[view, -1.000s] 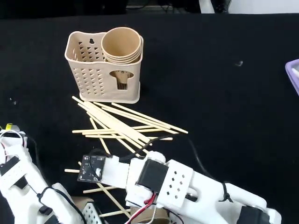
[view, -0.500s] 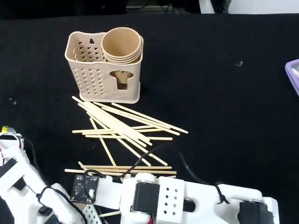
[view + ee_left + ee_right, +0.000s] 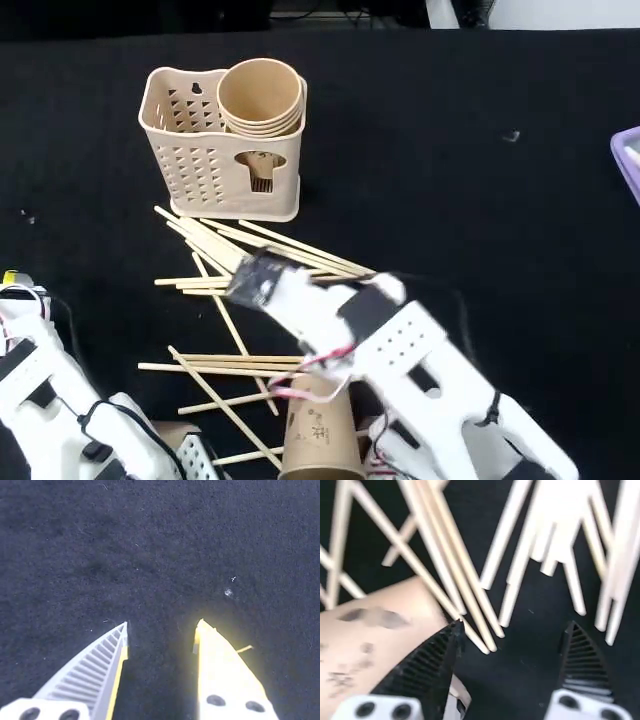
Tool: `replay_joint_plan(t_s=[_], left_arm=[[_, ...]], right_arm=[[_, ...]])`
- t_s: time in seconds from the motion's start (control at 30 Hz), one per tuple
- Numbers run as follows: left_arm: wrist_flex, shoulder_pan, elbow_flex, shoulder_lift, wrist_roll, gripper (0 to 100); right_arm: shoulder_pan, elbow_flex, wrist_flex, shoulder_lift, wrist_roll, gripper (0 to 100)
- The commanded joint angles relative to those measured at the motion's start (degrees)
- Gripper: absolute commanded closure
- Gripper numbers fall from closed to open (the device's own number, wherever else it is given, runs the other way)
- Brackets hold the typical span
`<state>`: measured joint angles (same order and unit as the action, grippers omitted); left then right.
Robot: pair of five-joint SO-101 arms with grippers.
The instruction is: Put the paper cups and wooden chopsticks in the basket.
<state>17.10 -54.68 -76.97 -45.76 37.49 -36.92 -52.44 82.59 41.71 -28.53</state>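
— So, what's in the basket (image 3: 200,165)?

— A nested stack of paper cups (image 3: 260,95), standing upright in one compartment. A cut-out in the front wall shows the side of a cup with a small dark mark on it.

— Can you read the mark?

— No. A loose cup (image 3: 318,440) also lies on its side on the black cloth (image 3: 480,200). It has dark print on its wall, but that is too small and blurred to make out.

— Where is that cup from the right gripper (image 3: 515,626)?

— Just beside one finger, back toward the arm's base. The jaws are spread wide with nothing between them. They hover over the scattered chopsticks (image 3: 205,235), which lie beneath and ahead of the fingertips. The basket stands farther ahead, past the chopsticks.

— And the left gripper (image 3: 162,625)?

— Also spread apart and grasping nothing, with bare cloth under it.

— What changed over the last half-second?

— The right arm lay low across the near edge of the table then, mostly covering the loose cup. It has since swung forward over the chopstick pile toward the basket, and the cup is uncovered. The basket, the stacked cups and the chopsticks nearest the basket haven't shifted.
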Motion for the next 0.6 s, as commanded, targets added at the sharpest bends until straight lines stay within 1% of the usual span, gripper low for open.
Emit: replay_joint_plan(t_s=[0.0,0.1,0.2,0.33,0.57], left_arm=[[-0.97,-0.22,3.30,-0.62,0.44,78],[-0.97,-0.13,3.30,-0.62,0.44,78],[-0.97,-0.13,3.38,-0.62,0.44,78],[-1.05,-0.13,3.38,-0.62,0.44,78],[-1.05,-0.48,3.38,-0.62,0.44,78]], right_arm=[[8.00,3.30,-0.35,-0.04,-3.96,69.1],[10.64,4.09,0.35,-0.04,-6.15,69.1],[8.53,6.55,6.15,-0.04,-8.26,69.1],[-1.76,11.47,17.41,-0.04,-13.54,69.1],[-18.37,7.96,18.20,0.84,-14.59,69.1]])
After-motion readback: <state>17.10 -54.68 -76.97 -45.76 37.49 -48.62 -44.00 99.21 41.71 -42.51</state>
